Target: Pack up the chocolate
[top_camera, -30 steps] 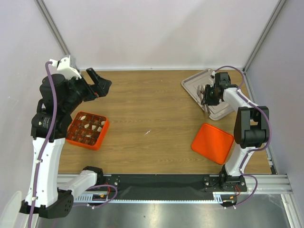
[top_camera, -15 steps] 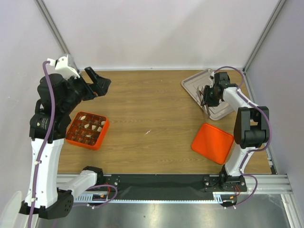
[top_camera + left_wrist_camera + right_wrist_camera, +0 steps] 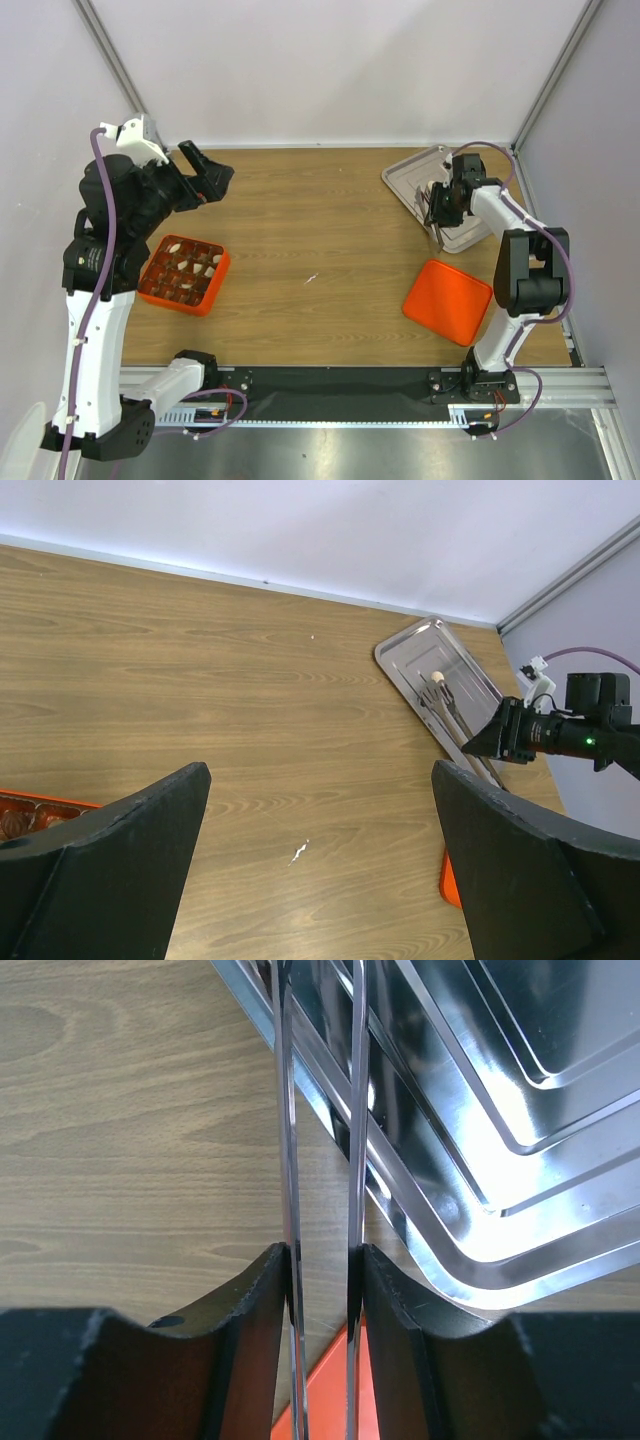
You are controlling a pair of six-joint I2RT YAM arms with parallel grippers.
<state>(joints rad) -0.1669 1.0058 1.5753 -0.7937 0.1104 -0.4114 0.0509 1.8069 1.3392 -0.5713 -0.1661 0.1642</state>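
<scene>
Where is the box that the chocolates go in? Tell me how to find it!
Look at the wooden table and go to its left side, next to the left arm. There sits a square orange plastic box split into little compartments, some holding chocolate pieces. The flat orange square on the right is plain, with no compartments.

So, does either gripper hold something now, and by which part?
The right gripper clamps the metal tongs across both thin blades; the left gripper is open and empty.
</scene>
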